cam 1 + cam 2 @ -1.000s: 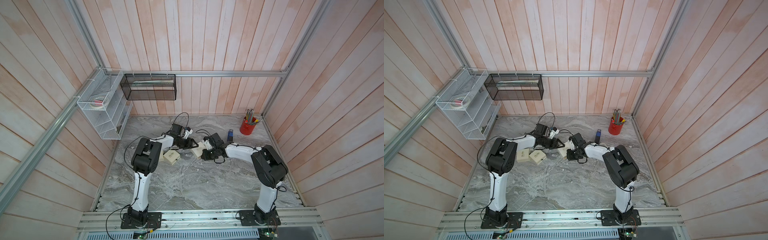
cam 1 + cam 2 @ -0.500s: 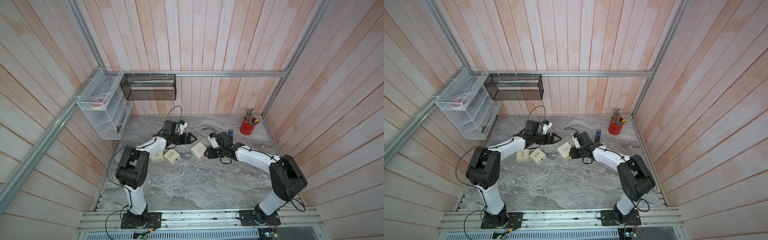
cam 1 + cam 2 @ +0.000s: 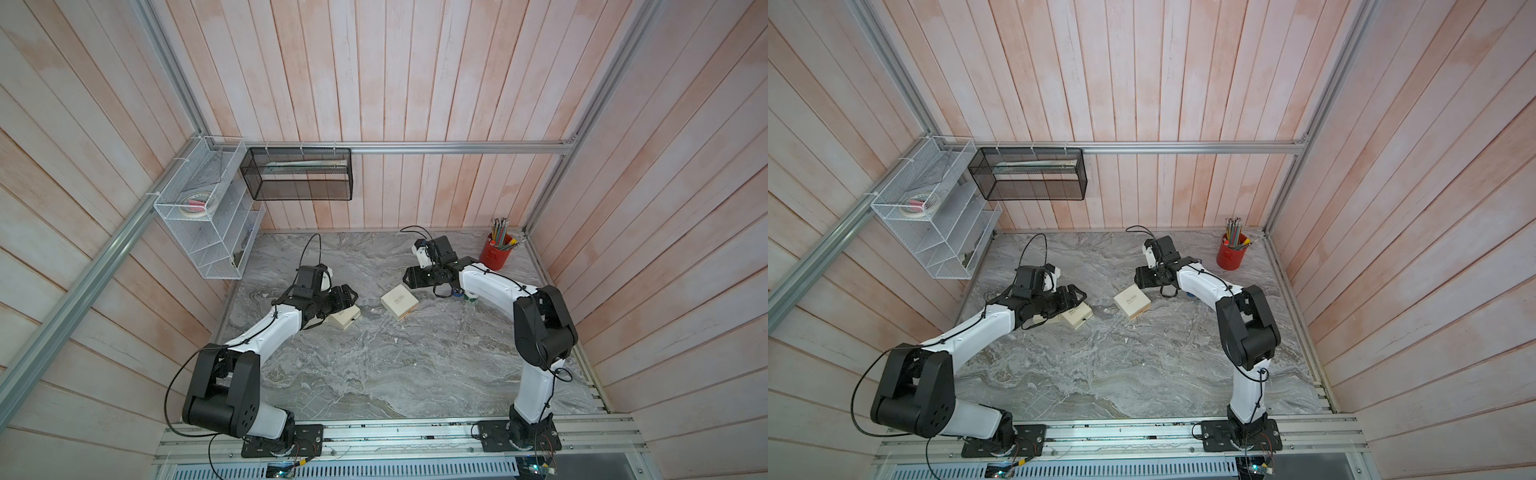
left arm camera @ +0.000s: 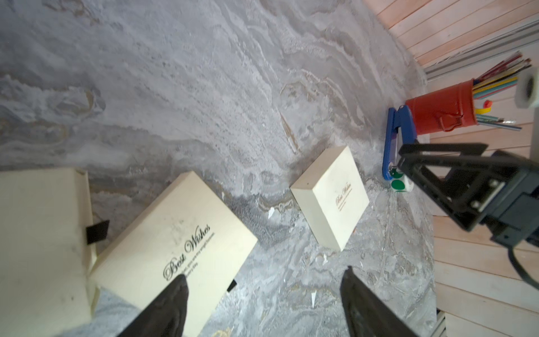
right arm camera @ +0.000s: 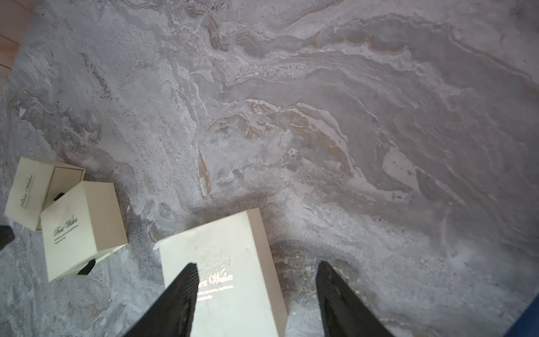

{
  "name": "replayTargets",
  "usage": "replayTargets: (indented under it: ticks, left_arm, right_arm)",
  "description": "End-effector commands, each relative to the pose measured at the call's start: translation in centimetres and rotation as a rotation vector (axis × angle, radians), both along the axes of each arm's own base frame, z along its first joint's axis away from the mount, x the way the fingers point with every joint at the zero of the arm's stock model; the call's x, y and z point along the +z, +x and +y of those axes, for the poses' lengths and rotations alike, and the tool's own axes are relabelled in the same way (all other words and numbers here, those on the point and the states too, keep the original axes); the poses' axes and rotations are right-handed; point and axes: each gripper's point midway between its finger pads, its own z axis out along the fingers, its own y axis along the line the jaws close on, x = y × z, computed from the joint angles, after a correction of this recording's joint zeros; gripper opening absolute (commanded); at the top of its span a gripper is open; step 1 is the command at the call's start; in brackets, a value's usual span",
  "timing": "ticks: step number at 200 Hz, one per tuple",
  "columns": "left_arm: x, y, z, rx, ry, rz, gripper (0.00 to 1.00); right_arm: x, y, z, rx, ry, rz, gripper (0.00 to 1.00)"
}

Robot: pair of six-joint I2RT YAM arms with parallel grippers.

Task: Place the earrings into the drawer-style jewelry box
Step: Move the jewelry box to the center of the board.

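Shows left end effector point(image 4: 264, 275) and right end effector point(image 5: 258, 265) both spread wide, empty, above the worktop point(image 3: 374, 365), one jewelry box point(image 3: 400, 301) closed mid-worktop, two more closed boxes at its 9 o'clock, earrings nowhere visible; calls for locating them first, then pinching gently.

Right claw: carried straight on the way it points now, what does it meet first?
Most likely the closed cream box, lying ahead of the open right claw, partly between its jaws; beyond that, marble table. Depth is unclear.
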Motion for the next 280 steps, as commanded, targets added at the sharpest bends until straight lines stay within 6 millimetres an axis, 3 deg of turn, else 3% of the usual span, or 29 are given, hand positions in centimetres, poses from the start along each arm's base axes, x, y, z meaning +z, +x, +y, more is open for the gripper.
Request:
replayTargets:
  ticks: [1, 47, 146, 194, 235, 280]
  left_arm:
    - [-0.9, -1.8, 1.0, 0.049, 0.072, 0.097, 0.85]
    - [-2.3, -2.4, 1.3, 0.082, 0.101, 0.167, 0.88]
    - [-4.3, 1.0, -0.2, -0.022, 0.127, 0.11, 0.8]
    - [-6.1, 1.8, -1.5, -0.125, 0.174, 0.13, 0.77]
    - [-7.7, 1.9, -2.8, -0.214, 0.194, 0.149, 0.67]
    - [-8.2, 2.0, -4.8, -0.303, 0.193, 0.142, 0.65]
  right_arm:
    - [-0.6, 0.1, -0.5, 0.019, -0.002, 0.056, 0.66]
    - [-2.4, -0.4, 0.3, 0.062, 0.007, 0.127, 0.66]
    - [-4.3, -2.7, 2.0, 0.155, 0.097, 0.243, 0.6]
    - [-5.4, -3.1, 1.4, 0.13, 0.069, 0.273, 0.56]
    - [-6.0, -3.7, 1.1, 0.101, 0.07, 0.297, 0.5]
    - [-6.8, -4.5, -0.1, 0.05, 0.04, 0.314, 0.48]
